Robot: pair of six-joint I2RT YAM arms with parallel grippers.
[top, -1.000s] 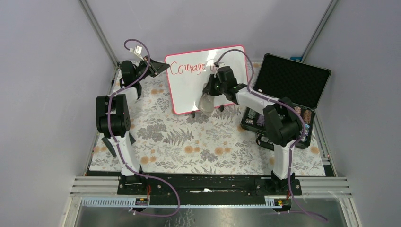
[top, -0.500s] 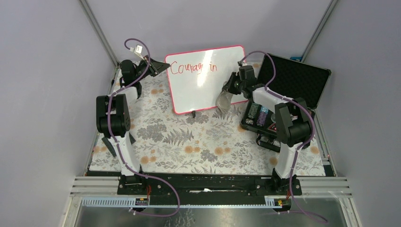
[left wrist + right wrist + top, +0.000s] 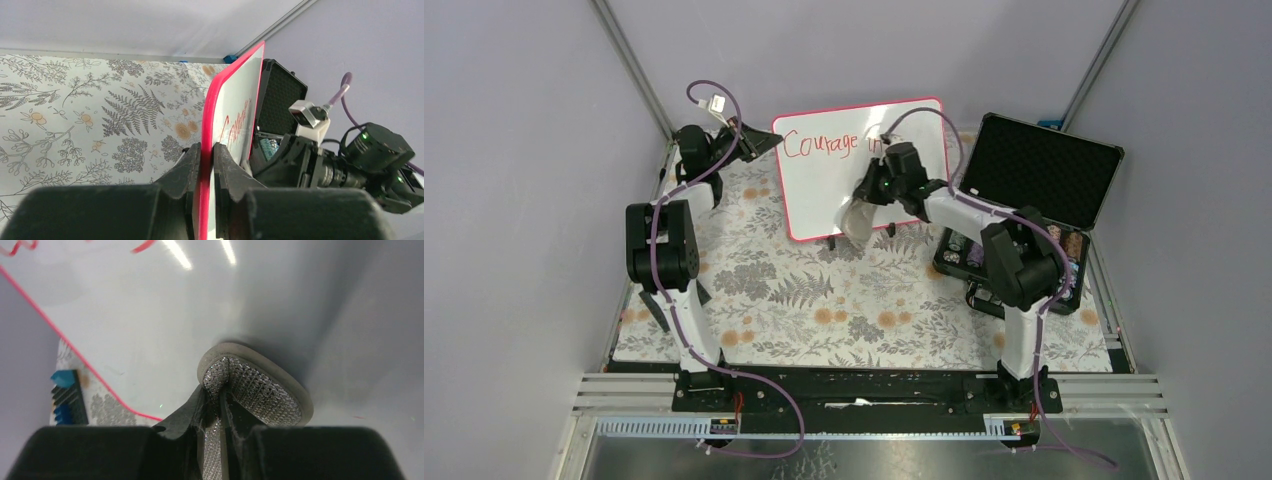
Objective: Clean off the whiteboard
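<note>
The whiteboard [image 3: 819,195] stands upright at the back of the table, white with a pink-red frame and red writing along its top. My left gripper [image 3: 762,142] is shut on its upper left corner; in the left wrist view the red frame [image 3: 209,125] runs between the fingers of that gripper [image 3: 206,155]. My right gripper [image 3: 871,195] is shut on a grey, silvery mesh cloth [image 3: 860,218], which lies against the lower middle of the board. Seen from the right wrist, the cloth [image 3: 255,385] folds out of the gripper [image 3: 220,402] onto the glossy board [image 3: 150,325].
An open black foam-lined case [image 3: 1036,170] holding chips stands right of the board, also visible in the left wrist view [image 3: 277,97]. A floral mat [image 3: 824,300] covers the table. Grey walls close in on three sides.
Half a second ago the right arm with the cloth was at the board's right edge; it has swept back left to the board's middle. The left gripper has held still.
</note>
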